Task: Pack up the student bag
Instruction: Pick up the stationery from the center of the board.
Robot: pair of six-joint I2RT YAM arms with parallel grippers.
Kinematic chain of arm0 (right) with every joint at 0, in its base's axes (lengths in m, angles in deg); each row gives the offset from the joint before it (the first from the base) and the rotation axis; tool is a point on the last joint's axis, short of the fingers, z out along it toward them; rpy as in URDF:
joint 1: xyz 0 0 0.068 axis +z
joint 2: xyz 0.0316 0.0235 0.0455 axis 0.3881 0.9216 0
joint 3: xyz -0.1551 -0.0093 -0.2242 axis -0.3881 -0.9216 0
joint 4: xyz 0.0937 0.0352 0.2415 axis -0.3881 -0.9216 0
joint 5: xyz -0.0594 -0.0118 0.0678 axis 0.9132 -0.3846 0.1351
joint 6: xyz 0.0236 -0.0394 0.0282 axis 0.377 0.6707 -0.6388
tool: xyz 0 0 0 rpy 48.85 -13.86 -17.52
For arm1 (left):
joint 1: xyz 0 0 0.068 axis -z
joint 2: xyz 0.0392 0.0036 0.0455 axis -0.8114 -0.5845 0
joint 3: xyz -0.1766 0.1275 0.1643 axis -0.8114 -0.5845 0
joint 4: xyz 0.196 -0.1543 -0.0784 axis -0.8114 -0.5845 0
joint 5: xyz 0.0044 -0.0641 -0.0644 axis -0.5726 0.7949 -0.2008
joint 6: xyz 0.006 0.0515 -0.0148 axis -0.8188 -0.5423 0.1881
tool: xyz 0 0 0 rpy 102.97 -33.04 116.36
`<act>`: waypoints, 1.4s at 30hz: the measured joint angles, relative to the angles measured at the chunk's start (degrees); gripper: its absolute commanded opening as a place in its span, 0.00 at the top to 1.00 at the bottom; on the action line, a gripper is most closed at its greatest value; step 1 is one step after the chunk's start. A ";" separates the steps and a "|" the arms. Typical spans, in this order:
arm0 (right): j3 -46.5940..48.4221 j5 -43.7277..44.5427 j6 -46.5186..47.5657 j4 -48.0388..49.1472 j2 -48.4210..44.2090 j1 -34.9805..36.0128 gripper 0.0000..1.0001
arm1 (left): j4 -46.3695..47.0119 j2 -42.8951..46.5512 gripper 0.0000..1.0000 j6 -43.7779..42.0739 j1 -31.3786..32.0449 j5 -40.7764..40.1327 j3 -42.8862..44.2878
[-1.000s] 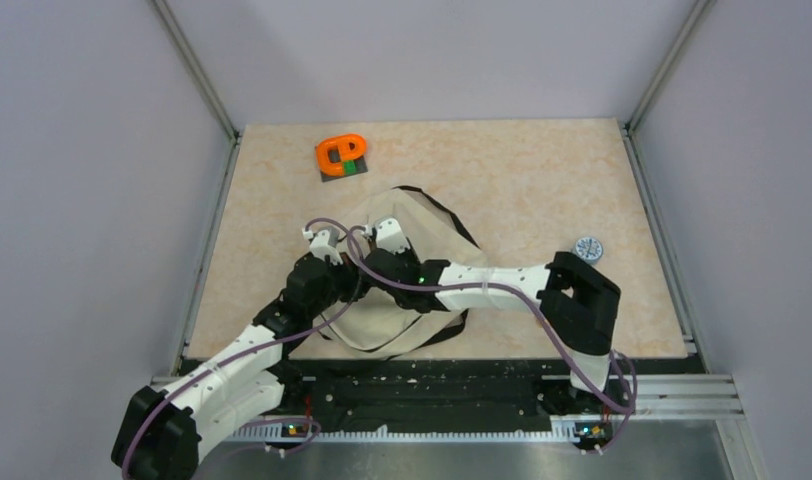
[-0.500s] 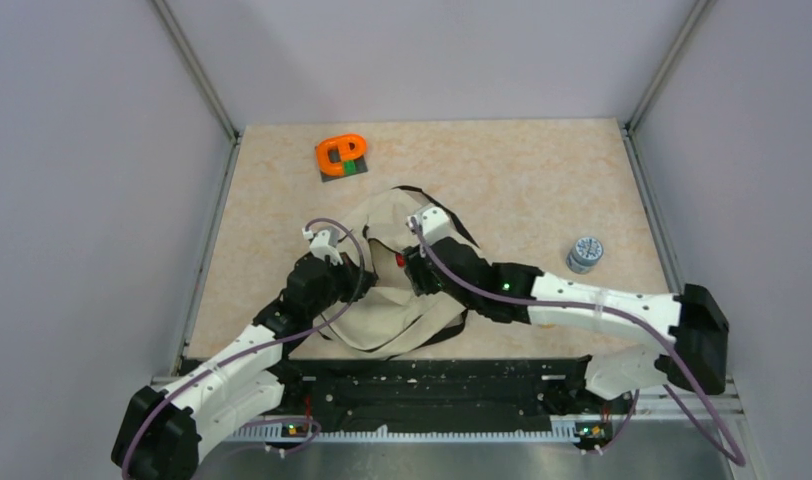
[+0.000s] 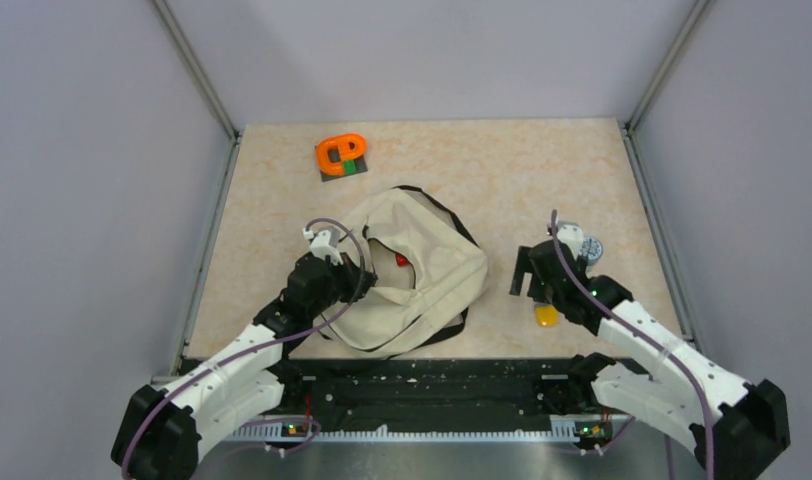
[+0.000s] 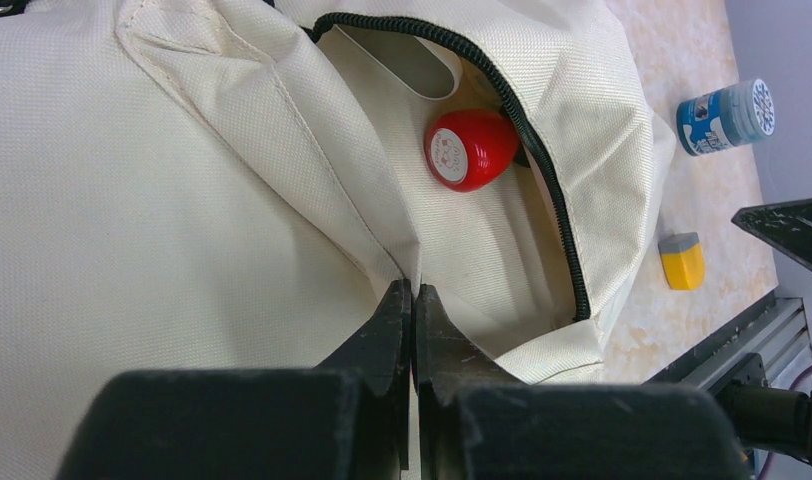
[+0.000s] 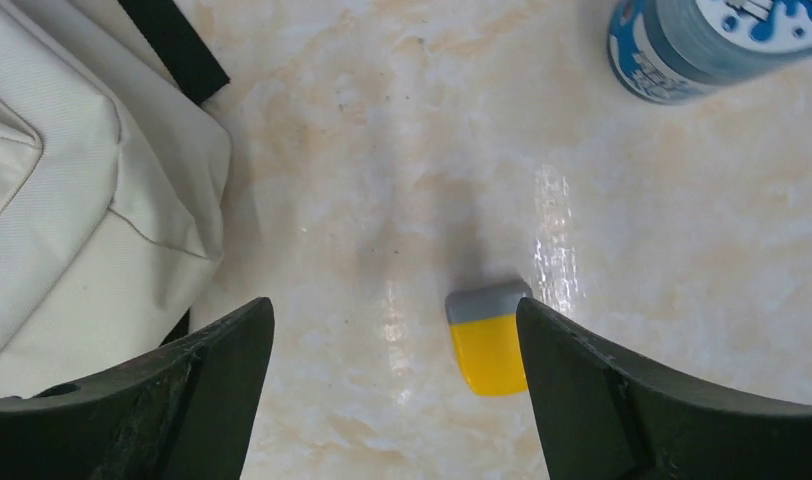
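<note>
Student bag is lying just ahead of your left pincer, which is clamping its fabric lip. Partway, I'm judging: blue-lidded jar is waiting beyond your right pincer, red piece is sitting inside, yellow block is lying below the right pincer's wide-spread jaws. Bag is looking slumped, beige, zip mouth gaping.

The student bag is cream, its zipper black; the block yellow and grey; the jar blue-and-white.
</note>
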 measured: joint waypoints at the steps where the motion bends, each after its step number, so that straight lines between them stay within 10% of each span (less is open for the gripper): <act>1: -1.42 -0.11 -1.25 -0.85 -2.64 -0.81 0.09 | 0.04 -0.09 1.00 0.00 0.00 0.00 0.00; 24: -13.35 2.93 -17.68 -2.05 -9.57 -5.77 0.08 | 0.81 -1.25 1.00 -0.04 0.00 0.09 0.02; 42: -12.52 -2.32 -15.56 7.80 4.66 0.09 0.24 | 1.46 -2.36 1.00 -0.42 0.02 0.09 0.02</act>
